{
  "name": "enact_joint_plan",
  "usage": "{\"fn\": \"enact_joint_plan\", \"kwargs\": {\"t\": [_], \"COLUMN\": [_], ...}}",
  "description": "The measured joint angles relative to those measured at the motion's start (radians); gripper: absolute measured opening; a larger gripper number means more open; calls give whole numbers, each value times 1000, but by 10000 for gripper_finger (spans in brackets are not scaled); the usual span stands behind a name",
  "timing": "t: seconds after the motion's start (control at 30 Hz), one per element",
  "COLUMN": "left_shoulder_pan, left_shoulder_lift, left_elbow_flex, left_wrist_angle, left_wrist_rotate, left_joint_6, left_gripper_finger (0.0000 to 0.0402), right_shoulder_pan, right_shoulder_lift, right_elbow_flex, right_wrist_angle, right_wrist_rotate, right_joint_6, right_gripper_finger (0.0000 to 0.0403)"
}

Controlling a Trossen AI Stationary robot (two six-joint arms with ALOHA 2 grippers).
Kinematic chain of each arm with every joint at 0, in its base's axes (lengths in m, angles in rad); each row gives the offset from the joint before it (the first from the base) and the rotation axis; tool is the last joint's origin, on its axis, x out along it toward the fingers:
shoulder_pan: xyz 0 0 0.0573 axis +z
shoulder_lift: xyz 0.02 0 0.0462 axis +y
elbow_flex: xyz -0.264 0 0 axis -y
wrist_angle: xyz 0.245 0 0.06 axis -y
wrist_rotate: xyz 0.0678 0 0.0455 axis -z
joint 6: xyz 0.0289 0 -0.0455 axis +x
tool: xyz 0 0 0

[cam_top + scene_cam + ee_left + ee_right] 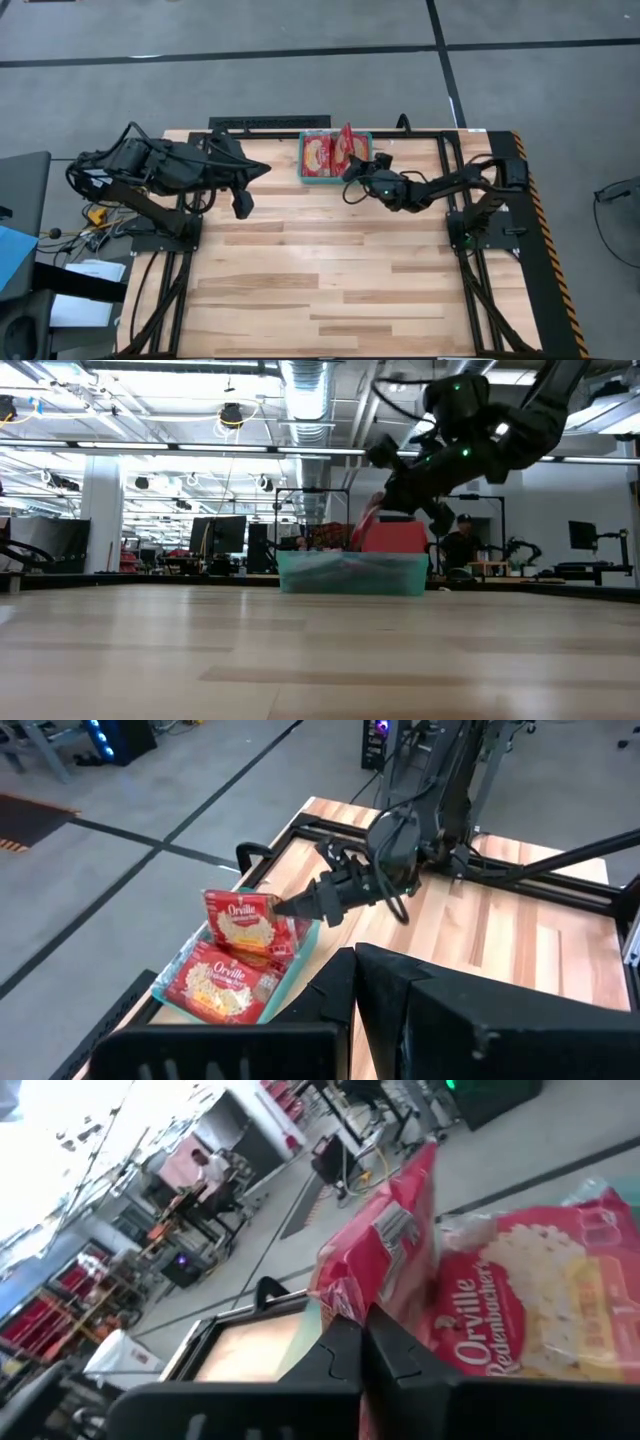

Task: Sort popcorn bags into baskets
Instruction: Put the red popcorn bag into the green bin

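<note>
The wooden counter [330, 270] is topped at its far edge by the teal basket [334, 180]. Popcorn bags [222, 988] are laid flat inside; one upright popcorn bag [243, 924] is pinched by the right gripper [300, 904], long axis roughly horizontal. The left gripper [242, 204] is parked nearby; it's shut.

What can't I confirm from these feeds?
Packet count: flat red foil popcorn packets in the translucent teal plastic tray are too small in high view; tray wall hides them in low view.
Tray, right wrist view: hidden behind packets.
Left gripper waits left of tray.
</note>
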State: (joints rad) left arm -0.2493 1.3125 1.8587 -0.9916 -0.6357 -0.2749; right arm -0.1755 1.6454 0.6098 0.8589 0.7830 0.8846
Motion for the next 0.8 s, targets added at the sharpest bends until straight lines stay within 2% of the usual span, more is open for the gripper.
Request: {"fn": "enact_joint_plan", "kwargs": {"t": [0.2, 0.37, 0.63, 0.8], "left_shoulder_pan": [0, 0, 0, 0], "left_shoulder_lift": [2, 2, 2, 2], "left_elbow_flex": [0, 0, 0, 0], "left_wrist_angle": [-15, -32, -51, -78], "left_wrist_rotate": [0, 1, 3, 3], "left_joint_6": [-18, -22, -22, -23], "left_gripper_finger": [0, 0, 0, 0], "right_shoulder_pan": [-3, 0, 1, 1], "right_shoulder_lift": [45, 40, -1, -62], "right_elbow_flex": [0, 0, 0, 0], "right_wrist_angle": [8, -19, -63, -211], "right_wrist_rotate": [27, 27, 25, 3], "right_joint_6": [39, -18, -121, -159], "right_gripper_finger": [41, 77, 176, 232]}}
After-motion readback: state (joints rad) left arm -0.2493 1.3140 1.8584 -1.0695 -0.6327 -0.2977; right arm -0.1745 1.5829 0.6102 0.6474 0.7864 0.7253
